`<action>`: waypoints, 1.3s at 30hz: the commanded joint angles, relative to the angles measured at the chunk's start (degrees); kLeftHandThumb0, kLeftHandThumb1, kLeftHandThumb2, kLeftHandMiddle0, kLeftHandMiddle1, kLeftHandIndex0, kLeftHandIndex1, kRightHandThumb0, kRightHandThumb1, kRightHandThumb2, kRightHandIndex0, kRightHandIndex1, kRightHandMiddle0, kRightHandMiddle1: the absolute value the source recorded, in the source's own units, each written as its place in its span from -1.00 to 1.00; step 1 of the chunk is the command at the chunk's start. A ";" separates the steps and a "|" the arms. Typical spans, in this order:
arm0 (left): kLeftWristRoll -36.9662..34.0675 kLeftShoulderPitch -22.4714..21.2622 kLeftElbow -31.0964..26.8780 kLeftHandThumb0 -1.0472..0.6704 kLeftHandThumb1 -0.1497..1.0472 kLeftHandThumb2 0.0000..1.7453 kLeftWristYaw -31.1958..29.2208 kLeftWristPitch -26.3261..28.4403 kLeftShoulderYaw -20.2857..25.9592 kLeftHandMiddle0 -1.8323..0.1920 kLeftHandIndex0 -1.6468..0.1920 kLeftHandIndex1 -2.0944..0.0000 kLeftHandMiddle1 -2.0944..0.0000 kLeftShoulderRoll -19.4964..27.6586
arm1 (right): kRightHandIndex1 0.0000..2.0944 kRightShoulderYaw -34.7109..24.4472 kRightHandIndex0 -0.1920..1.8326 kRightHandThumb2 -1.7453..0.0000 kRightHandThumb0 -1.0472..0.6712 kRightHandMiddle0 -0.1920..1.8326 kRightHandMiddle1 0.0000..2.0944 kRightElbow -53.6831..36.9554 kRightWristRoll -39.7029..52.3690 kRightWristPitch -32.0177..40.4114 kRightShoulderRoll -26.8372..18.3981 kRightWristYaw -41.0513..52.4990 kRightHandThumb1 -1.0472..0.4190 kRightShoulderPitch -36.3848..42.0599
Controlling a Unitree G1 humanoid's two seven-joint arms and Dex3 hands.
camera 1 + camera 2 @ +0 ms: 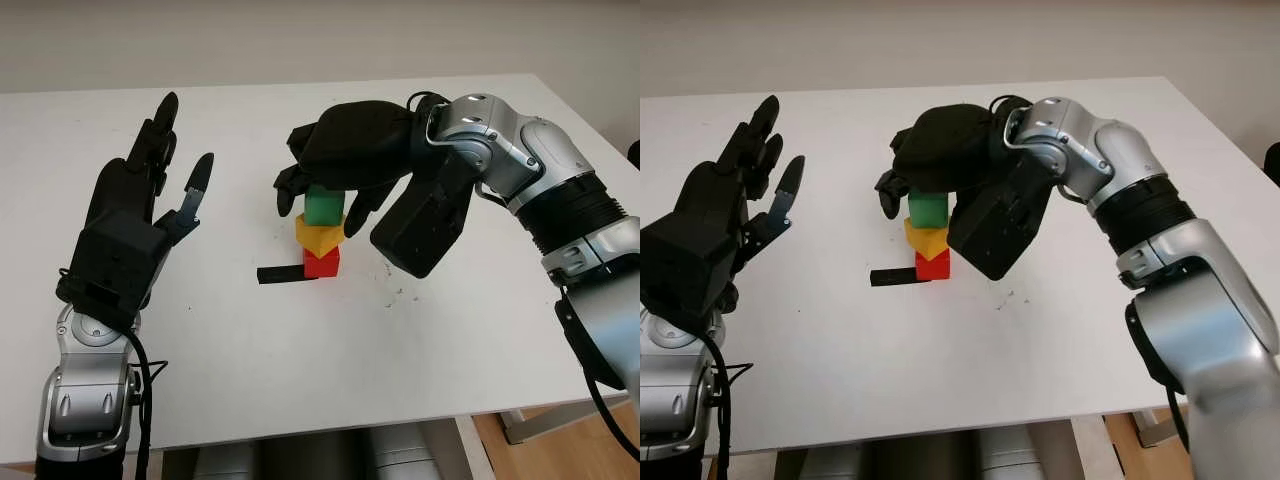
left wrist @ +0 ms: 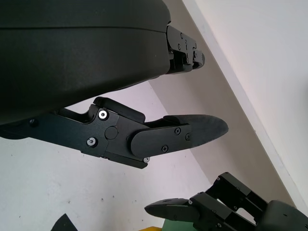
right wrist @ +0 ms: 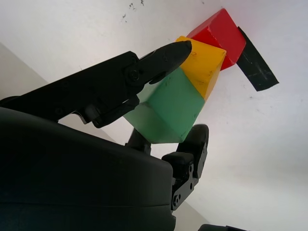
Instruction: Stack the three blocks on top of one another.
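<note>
White table (image 1: 300,370), robot at its near edge. Three blocks stand in one column near the table's middle: red block (image 1: 322,263) on the surface, yellow block (image 1: 318,235) on top of it and turned a little out of line, green block (image 1: 323,207) on top of the yellow.

Right hand (image 1: 330,195) comes in from the right side of the table and arches over the column from above. Its fingers are opening around the green block: in the right wrist view one finger (image 3: 159,60) lies along the green block's upper face with its tip reaching the yellow block's edge, and another finger (image 3: 192,149) is at the opposite side. Green block sits on the yellow, released.

A strip of black tape (image 1: 280,275) lies flat on the table, touching the red block's base on the side toward the left edge.

Left hand (image 1: 150,195) is raised above the table's left part, well apart from the column, open, holding nothing.
</note>
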 commanded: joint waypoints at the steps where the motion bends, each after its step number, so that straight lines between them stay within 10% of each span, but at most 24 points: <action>1: 0.11 0.09 -1.20 -0.58 1.00 -0.39 0.25 -0.36 -0.02 0.67 0.69 0.93 0.95 0.08 | -0.60 0.29 -0.58 0.94 -0.46 -0.55 -0.73 -0.49 -0.56 -0.37 -1.04 -0.13 -0.74 -0.99; 7: 0.09 0.18 -1.24 -0.57 1.00 -0.39 0.36 -0.05 -0.10 0.67 0.70 0.94 0.95 -0.20 | -0.96 -1.12 -0.81 0.94 -0.57 -0.76 -0.92 -0.29 1.29 1.85 -1.55 2.41 -0.74 -2.45; 20: 0.33 1.10 0.52 -0.59 1.00 -0.39 1.71 -1.80 0.20 0.67 0.71 0.94 0.95 -0.47 | -1.00 -17.42 -1.00 0.90 -0.93 -1.00 -1.00 1.81 26.84 19.05 -4.48 13.61 -0.89 -2.52; 27: -1.30 2.15 1.76 -0.56 1.00 -0.38 2.73 -4.06 1.81 0.69 0.72 0.95 0.96 -0.85 | -1.00 -23.93 -1.00 0.26 -0.89 -1.00 -1.00 4.48 32.39 26.09 -3.15 5.60 -1.00 8.35; 39: -3.23 1.82 7.88 -0.52 1.00 -0.34 4.95 -8.54 5.50 0.79 0.77 0.97 0.98 -0.24 | -1.00 -32.27 -1.00 0.14 -0.86 -1.00 -1.00 0.86 46.22 42.17 4.77 1.37 -1.00 20.62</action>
